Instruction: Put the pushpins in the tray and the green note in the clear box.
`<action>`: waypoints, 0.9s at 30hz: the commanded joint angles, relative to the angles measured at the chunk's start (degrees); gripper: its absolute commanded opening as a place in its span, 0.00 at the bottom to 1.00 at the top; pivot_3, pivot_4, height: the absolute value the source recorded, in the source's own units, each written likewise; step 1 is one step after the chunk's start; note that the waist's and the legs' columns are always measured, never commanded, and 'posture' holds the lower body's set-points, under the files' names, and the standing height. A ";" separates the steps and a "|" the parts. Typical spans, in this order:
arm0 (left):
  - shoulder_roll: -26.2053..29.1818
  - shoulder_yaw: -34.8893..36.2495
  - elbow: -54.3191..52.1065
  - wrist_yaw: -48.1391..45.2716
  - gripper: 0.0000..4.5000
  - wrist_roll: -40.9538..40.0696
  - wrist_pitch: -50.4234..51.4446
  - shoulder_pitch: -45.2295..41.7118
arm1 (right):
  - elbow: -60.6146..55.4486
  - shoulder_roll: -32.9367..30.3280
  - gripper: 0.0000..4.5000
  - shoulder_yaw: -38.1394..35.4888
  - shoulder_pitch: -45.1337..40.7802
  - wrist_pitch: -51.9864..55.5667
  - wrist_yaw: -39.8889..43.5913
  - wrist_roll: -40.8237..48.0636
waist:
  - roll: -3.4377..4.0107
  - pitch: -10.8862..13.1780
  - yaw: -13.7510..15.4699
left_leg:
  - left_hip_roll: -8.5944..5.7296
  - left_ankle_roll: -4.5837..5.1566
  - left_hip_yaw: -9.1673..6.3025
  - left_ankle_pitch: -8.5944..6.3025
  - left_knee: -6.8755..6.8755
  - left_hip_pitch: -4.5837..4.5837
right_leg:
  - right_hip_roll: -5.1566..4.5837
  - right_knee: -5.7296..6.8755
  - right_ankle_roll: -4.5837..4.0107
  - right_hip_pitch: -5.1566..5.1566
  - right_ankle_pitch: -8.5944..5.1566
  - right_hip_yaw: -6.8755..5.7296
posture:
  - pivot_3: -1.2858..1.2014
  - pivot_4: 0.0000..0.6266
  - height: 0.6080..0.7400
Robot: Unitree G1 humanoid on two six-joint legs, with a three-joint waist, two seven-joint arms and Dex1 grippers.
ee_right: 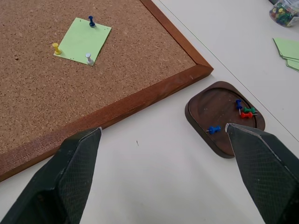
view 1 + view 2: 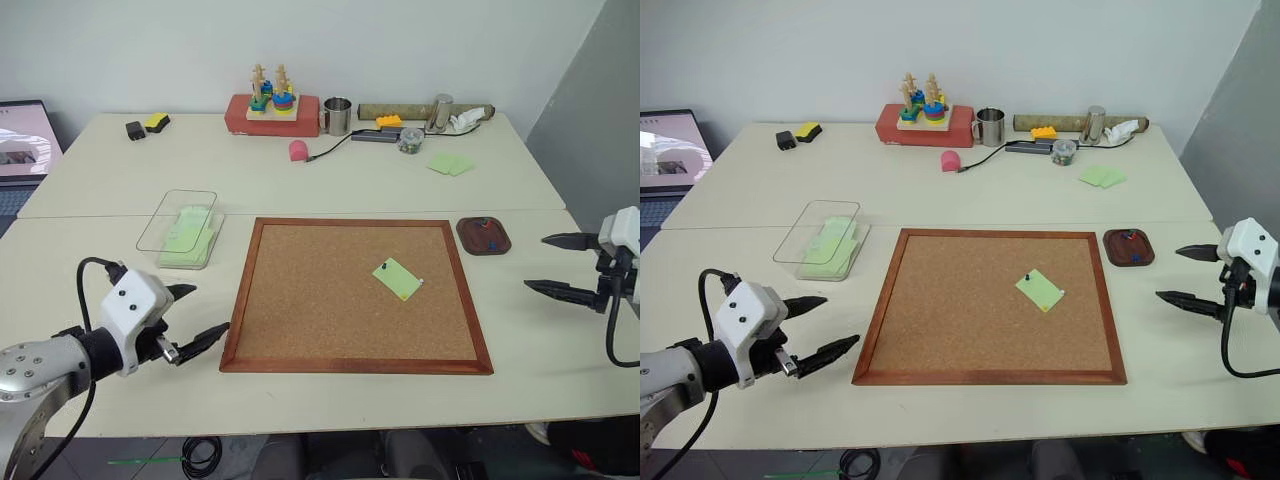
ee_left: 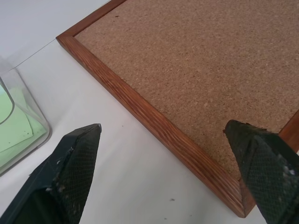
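Table [image 2: 330, 190]: cork board [image 2: 300, 300], metal cup [image 2: 338, 116]

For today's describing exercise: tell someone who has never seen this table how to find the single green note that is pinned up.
Start at the big wood-framed cork board in the middle of the table. The green note lies tilted on its right half, held by three pushpins: blue, yellow and white. Unlike the green notes in the clear box left of the board, or the pale pair farther back, it alone is pinned.

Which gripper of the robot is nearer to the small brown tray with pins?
The right gripper. It hangs just off the tray's near right side, jaws open. The left gripper is across the cork board, by its near left corner.
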 commanded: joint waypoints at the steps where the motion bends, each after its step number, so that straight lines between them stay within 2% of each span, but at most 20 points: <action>1: 0.35 1.87 -1.45 -1.91 1.00 -0.48 -1.15 -0.02 | -0.23 0.03 1.00 -0.60 -0.98 -0.99 0.54 -0.40 | 0.00 0.00 0.02 | 0.00 0.00 0.00 0.00 0.00 0.00 | 0.00 0.00 0.00 0.00 0.00 0.00 | 0.52 0.24 1.00; 11: 1.39 2.49 -1.61 -3.57 1.00 -1.26 0.76 -1.58 | -3.78 0.77 1.00 -1.93 1.80 0.04 0.12 -0.25 | 0.00 0.00 0.04 | 0.00 0.00 0.00 0.00 0.00 0.00 | 0.00 0.01 0.04 0.00 0.03 0.00 | 0.52 0.24 1.00; 15: 1.00 -0.54 2.24 -2.57 1.00 1.58 -1.91 -5.67 | -6.12 1.30 1.00 -2.80 3.48 0.86 -0.63 0.36 | 0.00 0.00 0.12 | -0.01 0.00 -0.01 0.00 0.03 0.01 | 0.00 0.07 0.07 0.00 0.04 -0.01 | 0.52 0.24 1.00; 19: -0.21 0.26 3.19 -4.84 1.00 -0.50 -2.56 -6.20 | -11.59 1.90 1.00 -4.64 7.30 3.14 -2.09 0.98 | 0.00 0.00 0.25 | -0.01 0.00 -0.03 0.00 0.04 0.01 | 0.00 0.07 0.09 0.02 0.05 -0.03 | 0.52 0.24 1.00; 27: 2.29 0.05 6.77 -9.20 1.00 0.68 -3.79 -7.18 | -22.67 2.95 1.00 -8.46 14.26 10.47 -6.33 2.48 | 0.00 0.00 0.42 | 0.00 -0.02 -0.08 -0.01 0.03 -0.01 | 0.02 0.08 0.14 0.01 0.07 -0.06 | 0.52 0.24 1.00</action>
